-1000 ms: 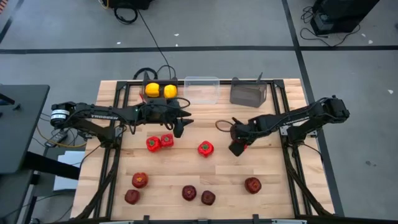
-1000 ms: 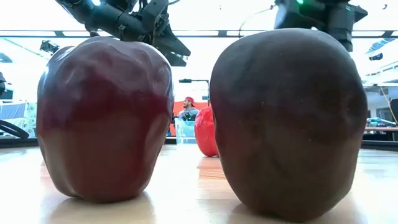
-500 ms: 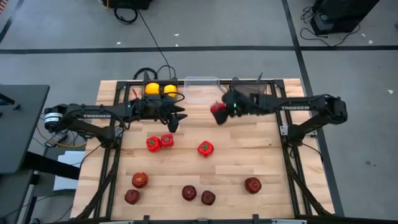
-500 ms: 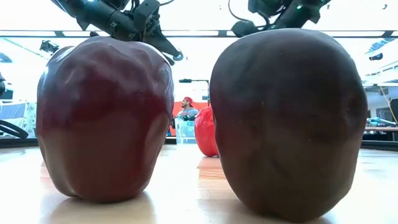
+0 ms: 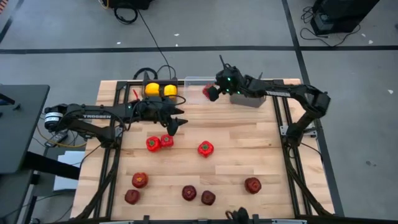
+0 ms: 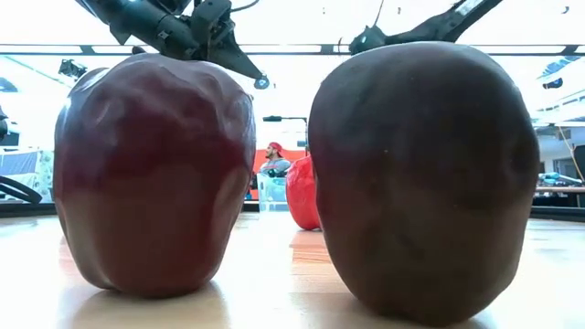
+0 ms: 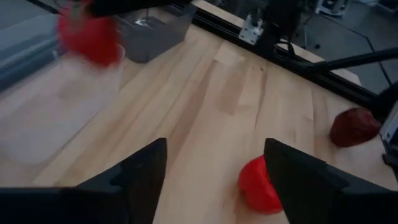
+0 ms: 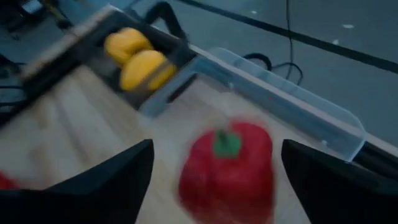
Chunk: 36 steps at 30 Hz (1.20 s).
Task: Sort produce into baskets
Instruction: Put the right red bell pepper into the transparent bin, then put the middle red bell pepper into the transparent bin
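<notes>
Pale, matt wood planks form the table (image 5: 236, 155), framed by black metal rails (image 5: 280, 118). The clear bin (image 8: 298, 106) is see-through plastic; the apples (image 6: 151, 174) look smooth with a faint sheen.

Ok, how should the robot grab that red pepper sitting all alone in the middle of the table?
By its round sides, coming straight down from above. The lone red pepper sits upright, green stem up, with bare table all around, so the open left pincer could straddle it.
</notes>
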Available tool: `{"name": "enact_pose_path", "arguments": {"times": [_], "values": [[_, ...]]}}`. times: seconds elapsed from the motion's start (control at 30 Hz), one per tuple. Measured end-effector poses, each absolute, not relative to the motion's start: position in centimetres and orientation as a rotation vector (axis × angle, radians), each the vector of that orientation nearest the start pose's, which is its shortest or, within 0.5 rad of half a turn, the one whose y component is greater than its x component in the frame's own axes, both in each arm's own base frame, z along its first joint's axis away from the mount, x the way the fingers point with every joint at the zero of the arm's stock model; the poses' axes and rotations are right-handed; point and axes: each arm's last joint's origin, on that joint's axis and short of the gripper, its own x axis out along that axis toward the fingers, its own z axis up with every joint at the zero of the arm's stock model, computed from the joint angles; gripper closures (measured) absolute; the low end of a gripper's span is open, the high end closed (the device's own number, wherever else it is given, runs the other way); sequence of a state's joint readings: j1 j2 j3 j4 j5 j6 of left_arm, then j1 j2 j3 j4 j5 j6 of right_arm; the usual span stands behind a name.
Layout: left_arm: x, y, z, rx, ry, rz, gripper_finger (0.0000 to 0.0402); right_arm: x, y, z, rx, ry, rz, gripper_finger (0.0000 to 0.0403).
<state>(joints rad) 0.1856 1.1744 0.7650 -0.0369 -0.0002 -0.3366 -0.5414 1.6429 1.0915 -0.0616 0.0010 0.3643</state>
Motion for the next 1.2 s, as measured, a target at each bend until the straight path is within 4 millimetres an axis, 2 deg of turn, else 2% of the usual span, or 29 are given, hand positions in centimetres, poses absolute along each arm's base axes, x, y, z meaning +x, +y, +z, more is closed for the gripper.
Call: {"name": "enact_pose_path", "arguments": {"times": [0.13,0.3,0.5,0.67,0.8,1.0,1.2], "values": [[25.0,4.4,26.2,-0.317,0.427,0.237,0.0084,31.6,-20.5,22.3,0.521,0.533,-0.635,0.0013],[24.6,4.2,25.8,-0.311,0.521,0.199,0.006,32.1,-21.1,23.6,0.554,0.485,-0.576,0.0011],[22.9,3.3,26.4,-0.291,0.821,0.093,0.0058,31.8,-19.2,26.9,0.535,0.419,-0.47,0.0016],[22.4,2.0,25.6,-0.374,0.939,0.074,0.0055,31.4,-17.4,28.4,0.49,0.43,-0.427,0.0015],[22.2,0.9,24.7,-0.295,0.964,0.062,0.0046,31.5,-16.3,28.5,0.465,0.472,-0.375,0.0015],[21.6,0.6,22.4,-0.196,1.036,0.095,0.0024,32.2,-14.9,28.2,0.453,0.506,-0.34,0.0015],[21.4,0.4,21.0,-0.127,1.029,0.061,0.0026,32.8,-13.2,28.1,0.484,0.53,-0.257,0.0015]]}}
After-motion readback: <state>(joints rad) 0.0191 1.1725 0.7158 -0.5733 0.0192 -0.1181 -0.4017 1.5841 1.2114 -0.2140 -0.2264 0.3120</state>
